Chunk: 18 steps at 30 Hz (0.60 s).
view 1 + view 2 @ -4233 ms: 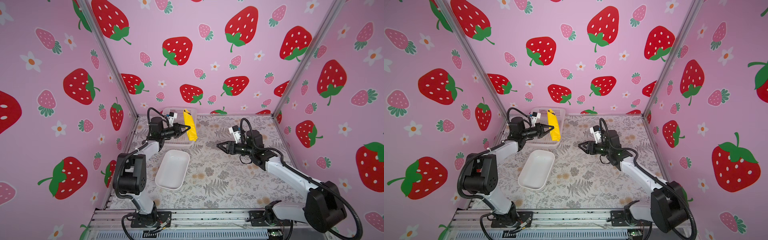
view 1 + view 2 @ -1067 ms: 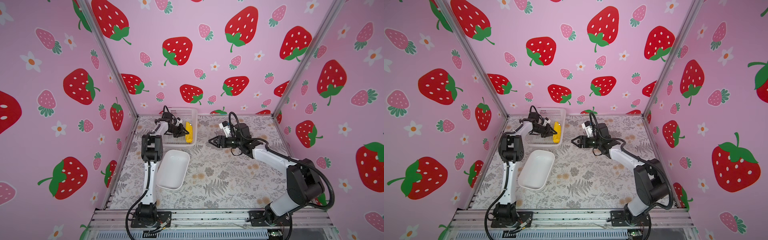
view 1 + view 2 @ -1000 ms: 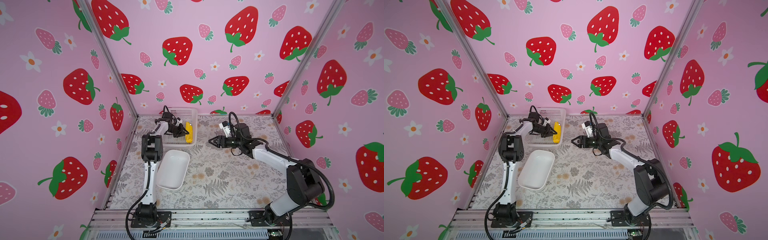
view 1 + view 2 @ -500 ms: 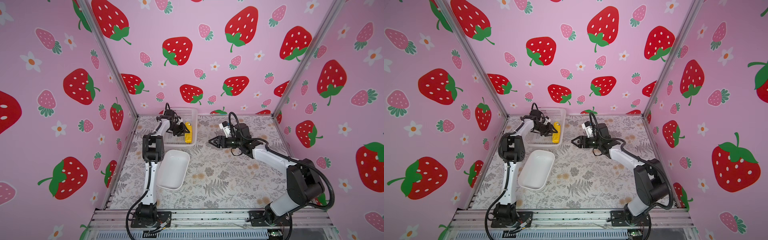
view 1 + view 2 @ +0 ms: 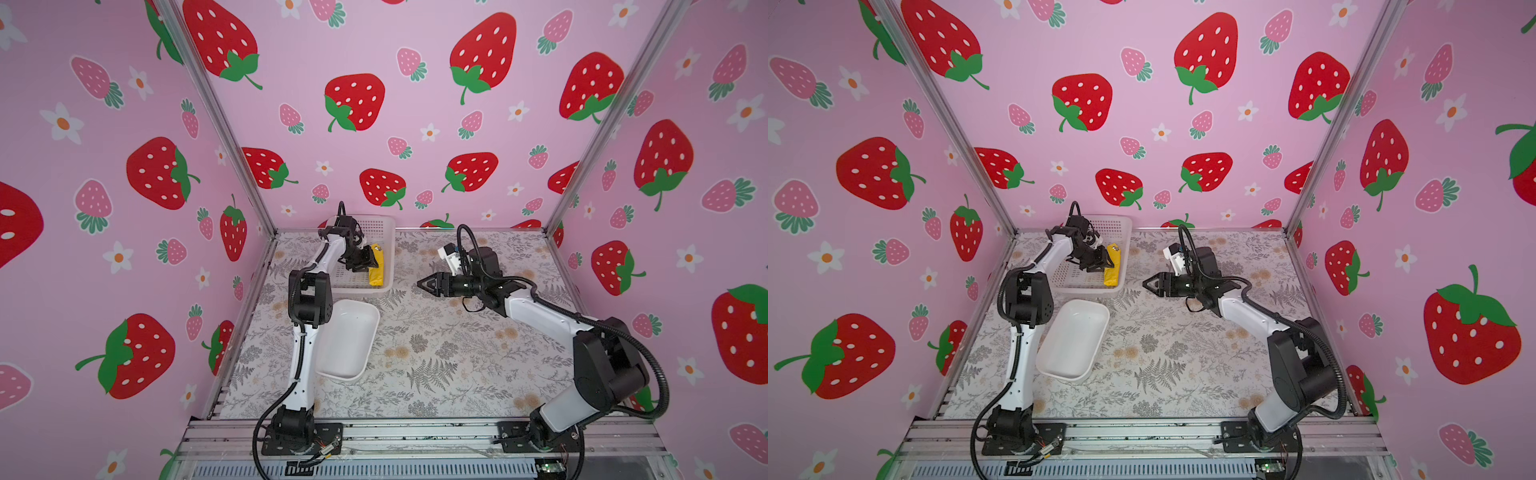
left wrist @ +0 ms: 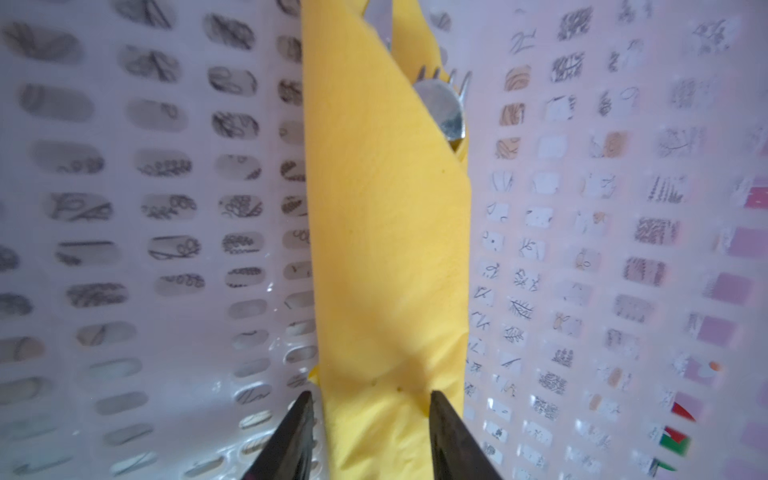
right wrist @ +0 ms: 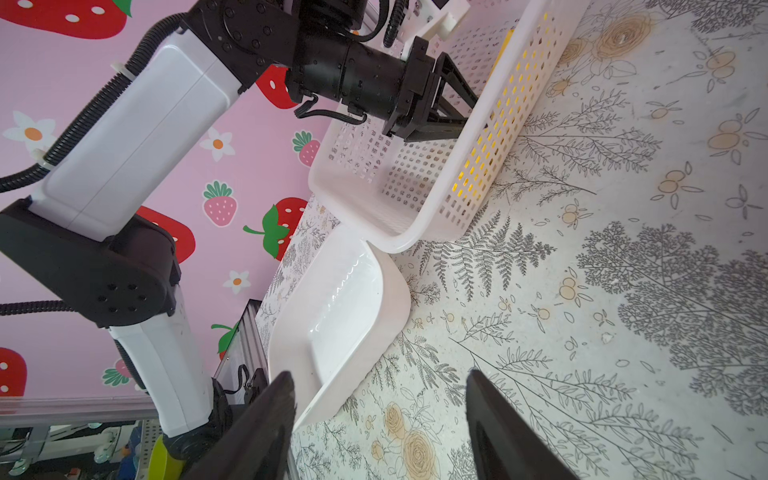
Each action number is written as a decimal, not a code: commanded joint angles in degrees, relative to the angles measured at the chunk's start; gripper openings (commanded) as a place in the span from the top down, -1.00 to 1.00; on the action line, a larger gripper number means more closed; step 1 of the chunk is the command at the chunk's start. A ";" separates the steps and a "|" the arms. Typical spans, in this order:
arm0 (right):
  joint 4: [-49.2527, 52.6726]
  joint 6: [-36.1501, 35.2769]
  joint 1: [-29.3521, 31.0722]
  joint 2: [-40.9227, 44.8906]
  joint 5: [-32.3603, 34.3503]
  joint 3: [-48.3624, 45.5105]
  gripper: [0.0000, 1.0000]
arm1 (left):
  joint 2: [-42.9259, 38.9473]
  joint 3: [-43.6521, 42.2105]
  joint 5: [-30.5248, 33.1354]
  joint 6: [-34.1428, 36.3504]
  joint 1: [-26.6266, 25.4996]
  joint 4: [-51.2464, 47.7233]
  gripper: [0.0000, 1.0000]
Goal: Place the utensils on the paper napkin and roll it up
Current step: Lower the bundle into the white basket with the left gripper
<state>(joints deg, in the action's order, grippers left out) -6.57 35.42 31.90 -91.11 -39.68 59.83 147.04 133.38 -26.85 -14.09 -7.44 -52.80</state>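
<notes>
Yellow and rolled up, the paper napkin (image 6: 386, 249) lies inside the white mesh basket (image 6: 166, 208), with the spoon bowl and fork tines of the utensils (image 6: 442, 110) poking out of its far end. The left gripper (image 6: 369, 395) sits low in the basket at the roll's near end. Its jaws are spread to either side of the roll, with a sliver of basket floor showing beside one finger, so it is not pinching the paper. In a top view the napkin (image 5: 376, 268) hugs the basket's right wall. The right gripper (image 5: 422, 284) hovers over the table (image 5: 436, 353) well apart from the basket, its jaws parted on nothing.
</notes>
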 commanded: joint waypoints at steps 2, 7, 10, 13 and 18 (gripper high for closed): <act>0.25 -1.84 0.18 1.59 -0.64 0.12 -0.34 | 0.31 1.41 2.56 0.72 0.10 -3.40 0.25; 0.33 -2.10 0.09 1.79 -0.56 -0.55 -0.35 | 1.72 1.42 0.32 0.89 -0.03 -3.24 0.44; 0.51 -2.22 -0.08 1.80 -0.50 -0.51 -0.35 | 2.58 1.76 -1.54 1.12 -0.11 -2.98 0.53; 0.59 -2.28 -0.17 1.81 -0.49 -0.61 -0.35 | 3.22 1.97 -3.51 1.36 -0.20 -2.38 0.59; 0.86 -2.37 -0.26 1.68 -0.40 -0.75 -0.35 | 3.95 2.84 -5.41 2.10 -0.30 -1.81 0.65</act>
<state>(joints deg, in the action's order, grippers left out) -6.15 34.41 31.86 -91.09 -39.66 59.72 148.57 134.30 -30.24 -13.43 -7.35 -53.36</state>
